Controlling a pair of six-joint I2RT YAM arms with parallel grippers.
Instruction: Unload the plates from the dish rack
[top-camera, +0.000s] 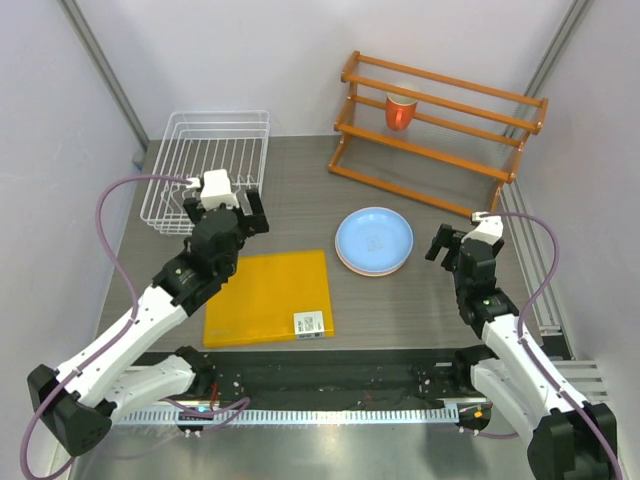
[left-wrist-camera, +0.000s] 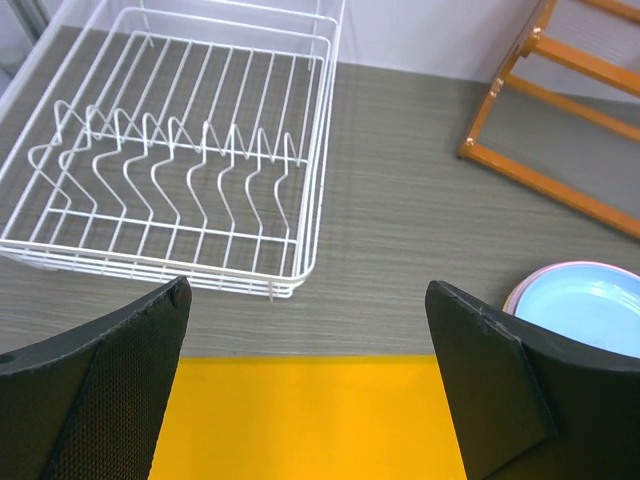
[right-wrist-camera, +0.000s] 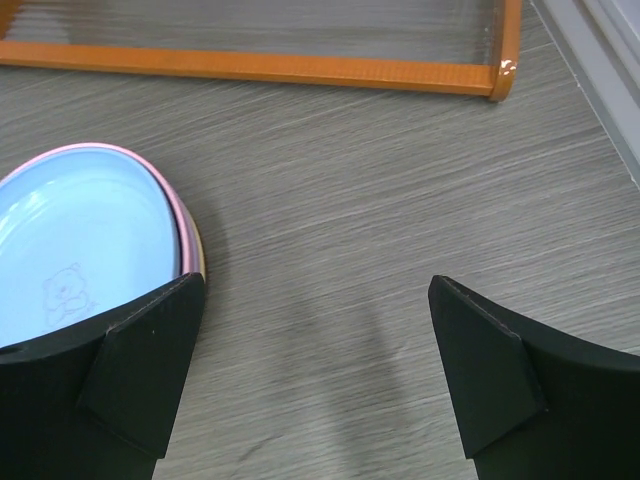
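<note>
The white wire dish rack (top-camera: 205, 165) stands at the back left with no plates in its slots; it also shows in the left wrist view (left-wrist-camera: 180, 150). A stack of plates (top-camera: 373, 241) lies flat at the table's middle right, the light blue one on top, with pink and orange-yellow rims under it (right-wrist-camera: 190, 240). The lilac plate is hidden. My left gripper (top-camera: 222, 215) is open and empty above the far edge of the yellow mat, just in front of the rack. My right gripper (top-camera: 448, 245) is open and empty to the right of the stack.
A square yellow-orange mat (top-camera: 268, 297) with a small white label lies at the front centre. An orange wooden stepped shelf (top-camera: 440, 125) holding a red cup (top-camera: 401, 111) stands at the back right. Grey walls close both sides.
</note>
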